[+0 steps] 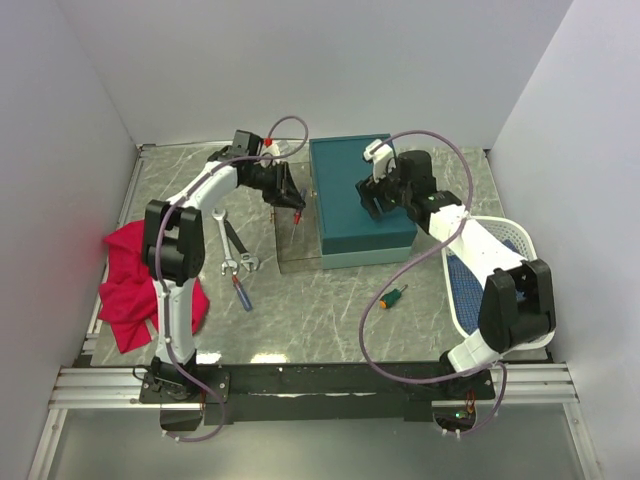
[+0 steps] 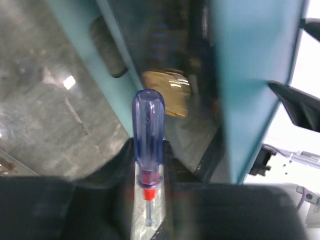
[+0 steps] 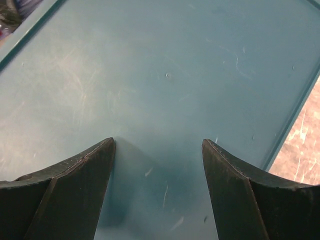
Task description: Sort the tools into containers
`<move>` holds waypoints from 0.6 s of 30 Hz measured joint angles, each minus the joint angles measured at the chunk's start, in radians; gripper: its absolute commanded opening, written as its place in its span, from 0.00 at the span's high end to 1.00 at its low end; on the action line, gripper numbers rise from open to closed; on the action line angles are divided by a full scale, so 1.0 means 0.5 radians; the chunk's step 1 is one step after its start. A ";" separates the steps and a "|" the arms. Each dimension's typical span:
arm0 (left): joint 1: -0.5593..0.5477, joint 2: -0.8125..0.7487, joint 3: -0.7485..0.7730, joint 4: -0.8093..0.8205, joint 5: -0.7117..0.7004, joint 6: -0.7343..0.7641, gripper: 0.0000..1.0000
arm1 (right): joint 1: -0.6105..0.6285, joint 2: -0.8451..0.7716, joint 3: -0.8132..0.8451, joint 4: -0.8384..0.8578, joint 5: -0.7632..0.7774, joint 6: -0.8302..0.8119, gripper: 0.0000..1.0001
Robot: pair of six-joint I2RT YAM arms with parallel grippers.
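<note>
Between white walls, the grey marbled surface carries a teal box; left gripper reaches beside it clamping a screwdriver, right gripper spread wide over it.

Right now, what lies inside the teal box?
Under the box's lid, the left wrist view shows a blurred yellowish object; it cannot be identified. The lid covers the rest.

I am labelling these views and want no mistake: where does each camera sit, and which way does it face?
Top external: above and behind both arms, looking down on them and the table.
Left wrist: on the left arm, facing the teal box; left gripper clamps the screwdriver.
Right wrist: looking down on that box; right gripper open.
Shared: all show the teal box.
</note>
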 measured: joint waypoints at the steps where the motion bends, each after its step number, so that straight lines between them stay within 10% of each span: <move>1: 0.001 0.018 -0.009 0.002 -0.014 -0.021 0.52 | 0.000 -0.020 -0.016 -0.005 0.004 -0.007 0.21; 7: 0.008 0.047 -0.002 0.006 -0.057 -0.077 0.26 | 0.000 -0.137 -0.084 -0.090 0.004 -0.098 0.13; 18: 0.036 -0.101 0.167 -0.109 -0.194 0.103 0.27 | -0.074 -0.793 -0.234 -1.041 -0.502 -1.142 0.23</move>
